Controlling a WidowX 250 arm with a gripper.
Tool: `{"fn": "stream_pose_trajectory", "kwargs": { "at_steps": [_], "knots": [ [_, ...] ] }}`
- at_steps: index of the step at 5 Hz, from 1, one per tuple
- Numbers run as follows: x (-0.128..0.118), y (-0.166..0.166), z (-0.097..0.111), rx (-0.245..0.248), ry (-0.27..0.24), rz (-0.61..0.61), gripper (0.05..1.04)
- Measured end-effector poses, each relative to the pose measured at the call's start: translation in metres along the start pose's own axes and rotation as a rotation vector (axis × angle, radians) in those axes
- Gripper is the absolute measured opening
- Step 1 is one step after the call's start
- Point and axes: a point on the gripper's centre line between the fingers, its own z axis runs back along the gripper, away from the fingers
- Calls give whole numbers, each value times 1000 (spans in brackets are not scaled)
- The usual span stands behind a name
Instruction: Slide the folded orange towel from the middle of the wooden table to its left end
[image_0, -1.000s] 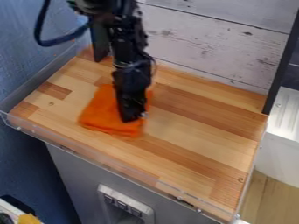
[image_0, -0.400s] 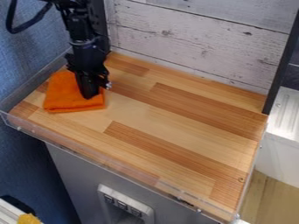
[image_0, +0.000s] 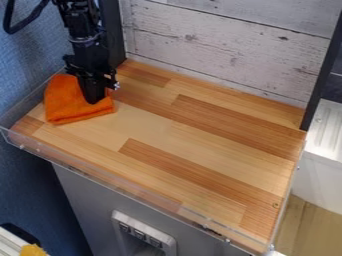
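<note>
The black tool (image_0: 92, 96) is bearing on an orange cloth (image_0: 61, 106) lying near the blue wall (image_0: 23, 70), though I cannot tell whether it is grasping the fabric. The cloth is looking light, soft and unlikely to break, its folded edge probably offering the surest pinch. Beneath, the striped wooden surface (image_0: 200, 145) is looking smooth, with whitewashed planks (image_0: 227, 45) standing behind.

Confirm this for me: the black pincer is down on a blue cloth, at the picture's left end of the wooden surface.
Not blue: the camera view shows an orange cloth. The black pincer is indeed down on it, at the picture's left end of the wooden surface.
</note>
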Motion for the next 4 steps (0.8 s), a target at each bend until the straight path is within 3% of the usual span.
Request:
{"fn": "stream_pose_trajectory", "kwargs": {
  "at_steps": [1,2,3,4],
  "knots": [
    [2,6,7,-16,-5,37,229],
    [-5,-3,9,-40,22,68,487],
    [-1,-33,28,-31,0,76,790],
    [2,-77,40,-19,-4,72,997]
  ]
}}
